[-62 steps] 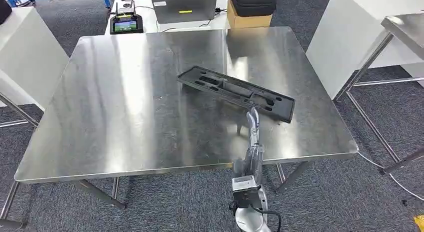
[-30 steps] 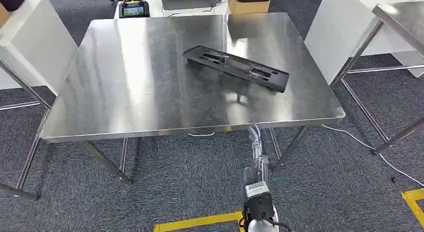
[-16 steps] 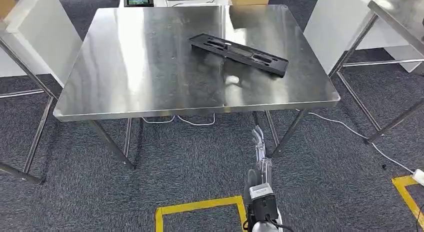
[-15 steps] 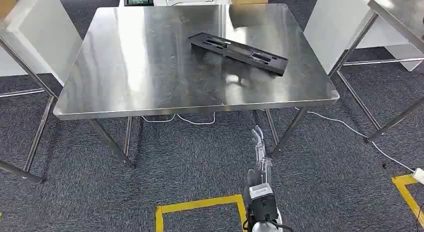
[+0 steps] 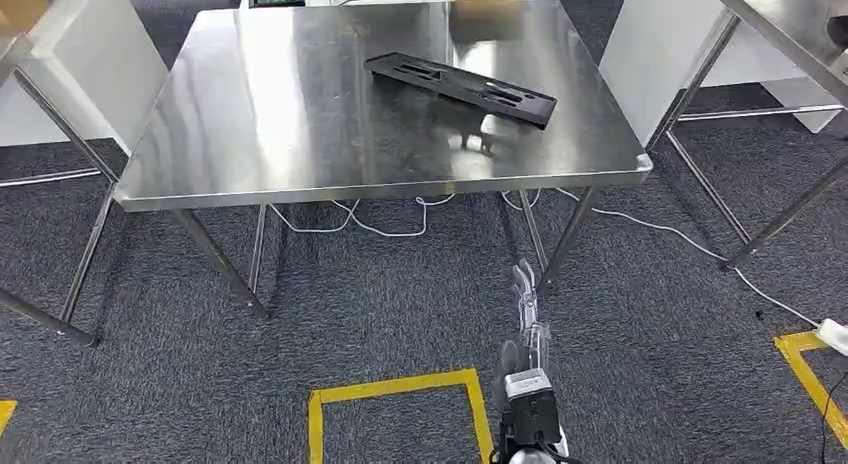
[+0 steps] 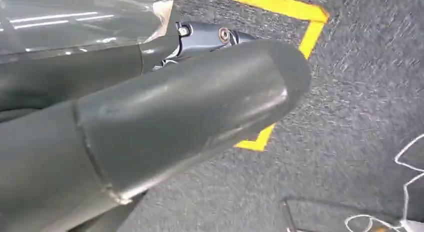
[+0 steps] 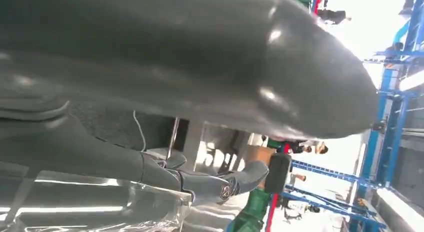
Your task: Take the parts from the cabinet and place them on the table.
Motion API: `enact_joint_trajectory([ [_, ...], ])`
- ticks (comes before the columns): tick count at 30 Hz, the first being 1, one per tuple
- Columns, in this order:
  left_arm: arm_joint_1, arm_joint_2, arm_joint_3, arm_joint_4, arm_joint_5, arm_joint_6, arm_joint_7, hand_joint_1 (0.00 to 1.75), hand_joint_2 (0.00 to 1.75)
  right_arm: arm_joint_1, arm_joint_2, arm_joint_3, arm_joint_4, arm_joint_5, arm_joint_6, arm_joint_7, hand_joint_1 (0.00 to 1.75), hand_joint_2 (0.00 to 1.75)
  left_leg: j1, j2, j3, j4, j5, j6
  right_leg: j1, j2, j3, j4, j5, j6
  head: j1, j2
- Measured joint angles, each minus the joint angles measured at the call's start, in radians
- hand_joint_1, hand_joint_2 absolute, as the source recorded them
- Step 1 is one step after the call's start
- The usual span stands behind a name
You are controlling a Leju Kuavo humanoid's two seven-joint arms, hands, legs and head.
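A long black plastic part (image 5: 460,84) with several cut-outs lies flat on the steel table (image 5: 300,174), toward its far right side. My right hand (image 5: 524,289) hangs over the carpet in front of the table, well short of its edge, fingers stretched out and holding nothing. The right wrist view shows that hand's thick grey thumb (image 7: 200,57) and its darker fingers (image 7: 215,184) extended, with nothing between them. In the left wrist view my left hand (image 6: 175,117) hangs above the carpet, also holding nothing.
Yellow floor tape (image 5: 400,389) marks the carpet near my feet. White cables (image 5: 350,224) trail under the table. A second steel table (image 5: 790,24) stands at the right. White panels stand at the left (image 5: 90,64) and the right (image 5: 650,54).
The whole picture has shifted: the camera has backed away from the table. The black part stays where it lay. My right hand, earlier over the tabletop, now hangs over the carpet.
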Motion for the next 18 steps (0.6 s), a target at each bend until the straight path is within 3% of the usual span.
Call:
enact_joint_trajectory([
  [3,0.000,0.000,0.005,0.000,0.006,-0.008,0.003,0.00,0.00,-0.004,0.000,0.000,-0.003,0.000,0.000,-0.008,0.00,0.00,-0.010,0.001,-0.013,0.002,0.016,0.019,-0.006,-0.001,-0.008,-0.003,0.023,0.025,0.000,0.000],
  [4,0.000,-0.001,0.006,0.000,0.006,-0.008,0.004,0.00,0.00,-0.003,0.000,-0.002,-0.007,0.000,0.000,-0.010,0.00,0.00,-0.003,0.006,-0.034,-0.019,0.036,0.030,0.006,0.000,-0.013,-0.001,0.028,0.032,0.001,0.000],
  [5,-0.004,-0.003,0.006,0.000,0.001,-0.001,0.004,0.00,0.00,-0.003,-0.002,-0.002,-0.008,-0.001,0.000,-0.011,0.00,0.00,-0.002,0.012,-0.032,-0.024,0.052,0.035,-0.001,0.004,-0.031,0.019,-0.001,0.028,-0.002,0.000],
  [6,-0.006,-0.003,0.006,0.000,-0.003,0.008,0.004,0.00,0.00,-0.004,-0.003,-0.002,-0.009,-0.003,0.000,-0.011,0.00,0.00,-0.001,0.010,-0.047,-0.025,0.067,0.048,0.000,0.007,-0.049,0.059,-0.049,0.018,0.004,0.000],
  [7,-0.008,-0.003,0.006,0.000,-0.003,0.009,0.005,0.00,0.00,-0.005,-0.005,-0.002,-0.009,-0.005,-0.001,-0.012,0.00,0.00,-0.003,0.011,-0.064,-0.025,0.078,0.048,-0.003,0.009,-0.075,0.117,-0.097,0.013,0.005,0.000],
  [8,-0.007,-0.004,0.007,0.000,0.005,0.005,0.005,0.00,0.00,-0.004,-0.007,-0.003,-0.009,-0.010,-0.001,-0.011,0.00,0.00,-0.004,0.012,-0.079,-0.025,0.091,0.049,-0.007,0.010,-0.092,0.183,-0.139,0.011,0.005,0.000],
  [9,-0.007,-0.004,0.010,0.000,0.009,0.000,0.006,0.00,0.00,-0.004,-0.010,-0.003,-0.009,-0.014,-0.001,-0.012,0.00,0.00,-0.004,0.013,-0.097,-0.024,0.104,0.048,-0.010,0.011,-0.102,0.245,-0.161,0.018,0.005,0.000],
  [10,-0.007,-0.003,0.015,0.000,0.015,-0.004,0.006,0.00,0.00,-0.004,-0.011,-0.003,-0.009,-0.016,0.000,-0.012,0.00,0.00,-0.004,0.015,-0.117,-0.023,0.118,0.045,-0.013,0.011,-0.097,0.279,-0.151,0.032,0.005,0.000],
  [11,-0.007,-0.003,0.017,0.000,0.017,-0.006,0.006,0.00,0.00,-0.005,-0.013,-0.003,-0.009,-0.019,0.002,-0.012,0.00,0.00,-0.004,0.016,-0.133,-0.022,0.131,0.042,-0.016,0.011,-0.075,0.270,-0.119,0.050,0.005,0.000],
  [12,-0.007,-0.003,0.018,0.000,0.017,-0.006,0.006,0.00,0.00,-0.005,-0.014,-0.003,-0.009,-0.021,0.004,-0.013,0.00,0.00,-0.003,0.016,-0.151,-0.021,0.145,0.038,-0.019,0.011,-0.036,0.227,-0.077,0.067,0.005,0.000],
  [13,-0.007,-0.004,0.018,0.000,0.017,-0.005,0.006,0.00,0.00,-0.007,-0.015,-0.004,-0.009,-0.021,0.005,-0.013,0.00,0.00,-0.002,0.016,-0.169,-0.018,0.158,0.033,-0.022,0.011,0.017,0.158,-0.047,0.077,0.005,0.000],
  [14,-0.008,-0.004,0.018,0.000,0.017,-0.004,0.003,0.00,0.00,-0.012,-0.016,-0.003,-0.009,-0.021,0.006,-0.015,0.00,0.00,-0.003,0.015,-0.182,-0.012,0.171,0.027,-0.027,0.011,0.085,0.061,-0.050,0.074,0.005,0.000],
  [15,-0.007,-0.003,0.019,-0.002,0.017,-0.003,0.000,0.00,0.00,-0.019,-0.016,-0.003,-0.009,-0.022,0.006,-0.015,0.00,0.00,-0.007,0.012,-0.192,-0.010,0.181,0.019,-0.023,0.014,0.145,-0.038,-0.100,0.060,0.007,0.000],
  [16,-0.007,-0.004,0.019,-0.002,0.017,-0.003,-0.001,0.00,0.00,-0.021,-0.016,-0.004,-0.008,-0.022,0.007,-0.017,0.00,0.00,-0.007,0.013,-0.186,-0.014,0.192,0.012,-0.007,0.016,0.137,-0.054,-0.103,0.040,0.001,0.000],
  [18,-0.007,-0.004,0.020,-0.002,0.018,-0.004,-0.003,0.00,0.00,-0.028,-0.018,-0.005,-0.008,-0.023,0.007,-0.018,0.00,0.00,-0.004,0.014,-0.183,-0.027,0.216,0.003,-0.006,0.016,0.131,-0.052,-0.091,0.023,0.000,0.000],
])
